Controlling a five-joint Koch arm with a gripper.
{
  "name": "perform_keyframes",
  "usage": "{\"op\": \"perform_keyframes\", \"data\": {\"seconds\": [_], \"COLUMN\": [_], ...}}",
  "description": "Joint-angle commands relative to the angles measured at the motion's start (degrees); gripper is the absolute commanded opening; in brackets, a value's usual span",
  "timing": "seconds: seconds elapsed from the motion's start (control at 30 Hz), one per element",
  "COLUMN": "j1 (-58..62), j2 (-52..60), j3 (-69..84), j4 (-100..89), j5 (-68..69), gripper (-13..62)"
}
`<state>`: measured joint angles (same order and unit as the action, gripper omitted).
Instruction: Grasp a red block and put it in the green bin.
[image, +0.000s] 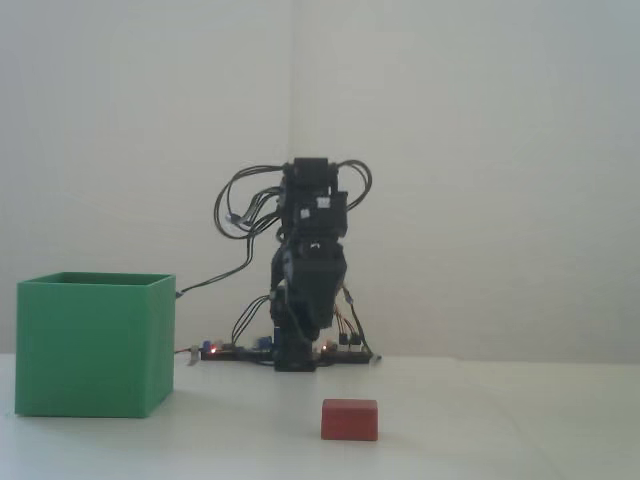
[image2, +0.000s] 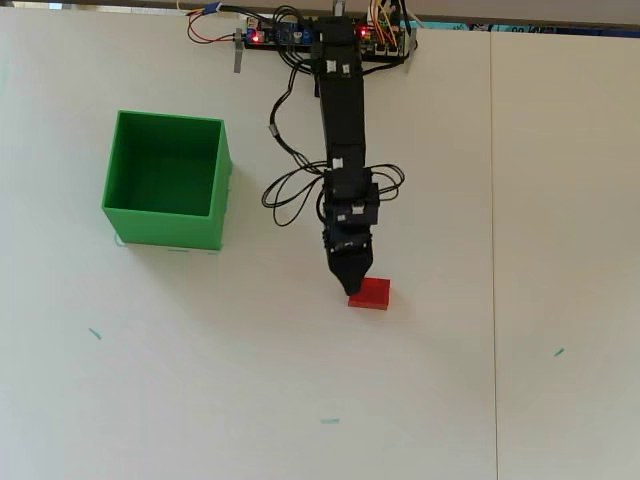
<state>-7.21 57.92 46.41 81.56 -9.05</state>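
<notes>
The red block (image2: 371, 294) lies on the white table, right of centre in the overhead view, and near the front edge in the fixed view (image: 349, 420). The green bin (image2: 168, 228) stands open-topped to the left of the arm and looks empty from above; it also shows in the fixed view (image: 90, 350). My gripper (image2: 352, 286) points down and forward, its tip over the block's upper left edge as seen from above. In the fixed view the gripper (image: 303, 332) hangs above the table behind the block. Its jaws taper to one point and hold nothing.
The arm's base with its circuit board and wires (image2: 320, 38) sits at the table's far edge. Loose cables (image2: 290, 190) loop beside the arm. A seam (image2: 492, 250) runs down the table on the right. Small green marks (image2: 95, 334) dot the surface.
</notes>
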Motion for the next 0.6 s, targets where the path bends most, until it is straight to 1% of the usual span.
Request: {"op": "perform_keyframes", "data": {"seconds": [0.0, 0.17, 0.23, 0.37, 0.47, 0.57], "j1": [-0.97, -7.38, -7.91, -8.26, -9.4, -9.76], "j2": [-0.44, -1.49, -3.78, -4.83, -5.01, -6.59], "j3": [-2.72, -3.69, -5.45, -5.45, -5.8, -5.8], "j4": [-1.85, -1.41, -0.53, -0.44, 1.32, 3.69], "j5": [-0.09, 0.18, 0.26, 0.7, 4.31, 11.6], "gripper": [36.0, 35.9, 35.9, 35.9, 36.1, 36.7]}}
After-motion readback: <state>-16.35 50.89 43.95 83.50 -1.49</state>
